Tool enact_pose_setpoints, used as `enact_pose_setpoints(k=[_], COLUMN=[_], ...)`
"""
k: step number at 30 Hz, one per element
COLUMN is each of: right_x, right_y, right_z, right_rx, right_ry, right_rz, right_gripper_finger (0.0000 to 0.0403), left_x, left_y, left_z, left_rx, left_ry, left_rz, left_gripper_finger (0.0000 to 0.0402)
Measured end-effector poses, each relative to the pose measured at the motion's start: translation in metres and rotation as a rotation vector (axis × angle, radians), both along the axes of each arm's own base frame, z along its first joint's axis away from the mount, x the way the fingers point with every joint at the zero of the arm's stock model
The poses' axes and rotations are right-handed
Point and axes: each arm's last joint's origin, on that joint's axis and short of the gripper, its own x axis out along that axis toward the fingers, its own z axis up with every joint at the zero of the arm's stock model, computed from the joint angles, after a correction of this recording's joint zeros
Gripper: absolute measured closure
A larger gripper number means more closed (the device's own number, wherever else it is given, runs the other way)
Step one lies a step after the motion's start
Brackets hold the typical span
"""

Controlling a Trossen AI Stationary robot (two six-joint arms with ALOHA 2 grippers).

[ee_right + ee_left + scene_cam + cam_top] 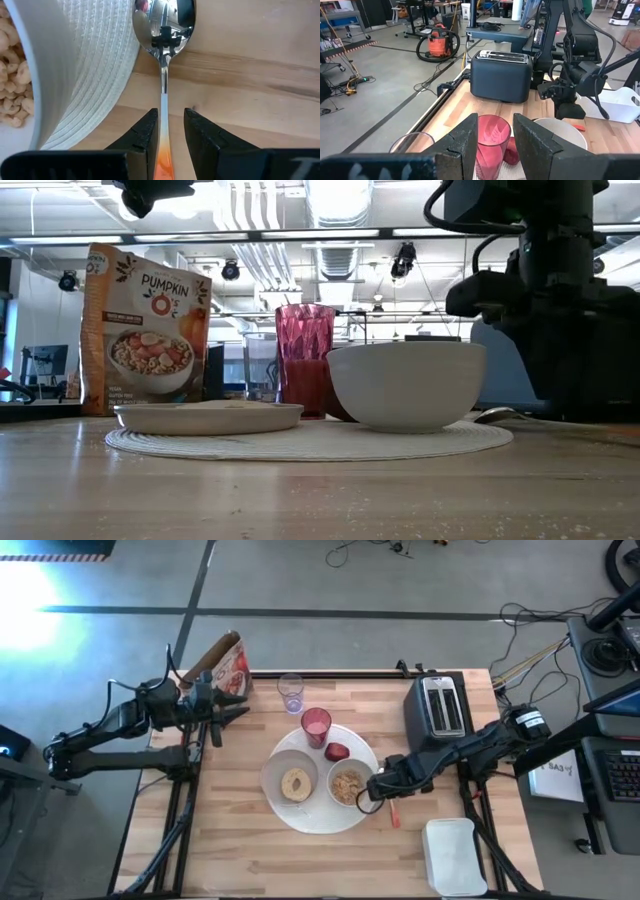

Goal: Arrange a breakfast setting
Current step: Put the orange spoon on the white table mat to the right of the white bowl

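A large round white placemat (pixel 318 822) lies mid-table. On it stand a white bowl with a bagel (pixel 295 783), a white bowl of cereal (pixel 347 785), a red apple (pixel 336 751) and a pink tumbler (pixel 316 725). An orange-handled spoon (pixel 163 75) lies flat on the wood at the placemat's right edge, and its handle also shows in the high view (pixel 394 812). My right gripper (pixel 171 112) is low over the spoon, slightly open, with one finger on each side of the handle. It also shows in the high view (pixel 378 790). My left gripper (pixel 240 712) is open and empty at the far left, and it also shows in the left wrist view (pixel 495 120). My right gripper comes at the spoon from above, with its fingers across the handle's middle (pixel 164 102). The gap is wider than the handle, which runs close by one finger (pixel 150 125). I cannot tell whether that finger touches it. The spoon lies on the table.
A black toaster (pixel 437 705) stands at the far right and a white rectangular tray (pixel 452 855) at the near right. A cereal bag (pixel 225 665) and a clear glass (pixel 290 692) stand at the far left. Bare wood shows at the near left.
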Motion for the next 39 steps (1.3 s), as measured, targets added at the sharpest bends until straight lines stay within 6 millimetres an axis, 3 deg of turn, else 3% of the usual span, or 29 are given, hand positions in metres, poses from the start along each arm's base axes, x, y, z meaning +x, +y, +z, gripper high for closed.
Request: enact_pose_setpoints(k=[11,20,39], right_x=[0.001,0.018,0.010], right_y=[0.000,0.005,0.031], right_z=[0.000,0.025,0.016], right_rx=[-0.019,-0.010,-0.025], right_ry=[-0.013,-0.114,-0.065], right_rz=[0.000,0.087,0.018], right_gripper_finger=[0.0319,0.0325,0.0326], left_x=[0.000,0.000,-0.006], left_y=[0.000,0.000,-0.002], left_z=[0.000,0.000,0.001], left_rx=[0.000,0.000,-0.003], left_ry=[0.000,0.000,-0.015], left_rz=[0.000,0.000,0.001], left_gripper_finger=[0.0295,0.0295,0.0295])
